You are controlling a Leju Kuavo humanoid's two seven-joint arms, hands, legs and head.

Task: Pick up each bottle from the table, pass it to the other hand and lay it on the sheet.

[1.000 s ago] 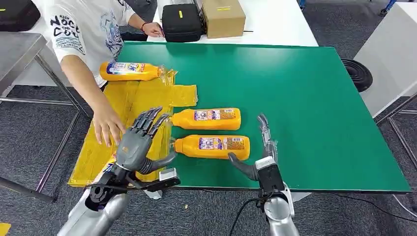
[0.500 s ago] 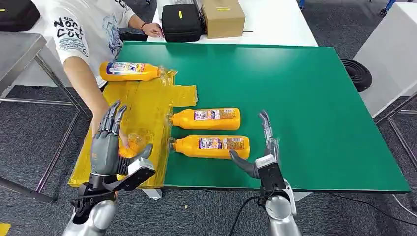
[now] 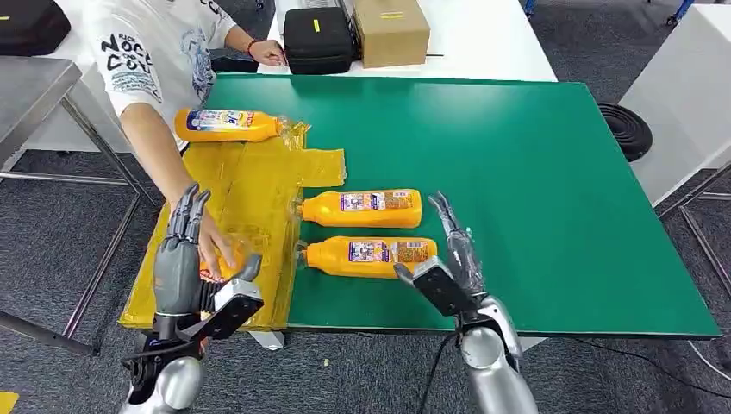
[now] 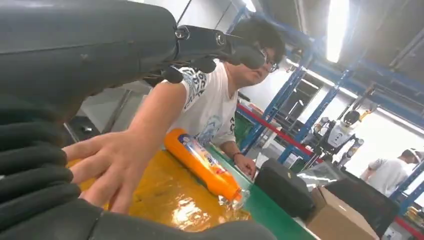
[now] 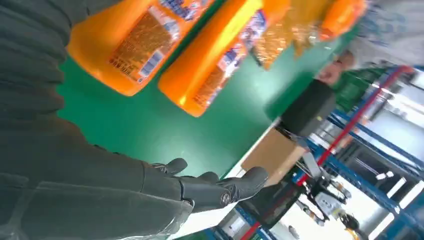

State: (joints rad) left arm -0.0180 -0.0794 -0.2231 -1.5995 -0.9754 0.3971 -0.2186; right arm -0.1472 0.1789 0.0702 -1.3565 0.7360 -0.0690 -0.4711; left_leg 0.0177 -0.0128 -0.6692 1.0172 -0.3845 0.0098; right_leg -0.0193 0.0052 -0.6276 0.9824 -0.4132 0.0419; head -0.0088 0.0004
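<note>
A: I see two bottles on the green table (image 3: 534,172): near bottle (image 3: 371,256), middle bottle (image 3: 362,208). Far bottle (image 3: 226,124) lies at the far edge of the yellow sheet (image 3: 250,185)

B: hands?

A: right hand (image 3: 448,259) empty, fingers spread, just right of near bottle. Left hand (image 3: 185,259) empty, fingers apart, over sheet's near left. Person's hand (image 3: 215,250) is on a bottle on the sheet

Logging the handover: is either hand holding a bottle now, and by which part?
Neither. The left hand and the right hand are open, empty; the near bottle lies untouched.
</note>
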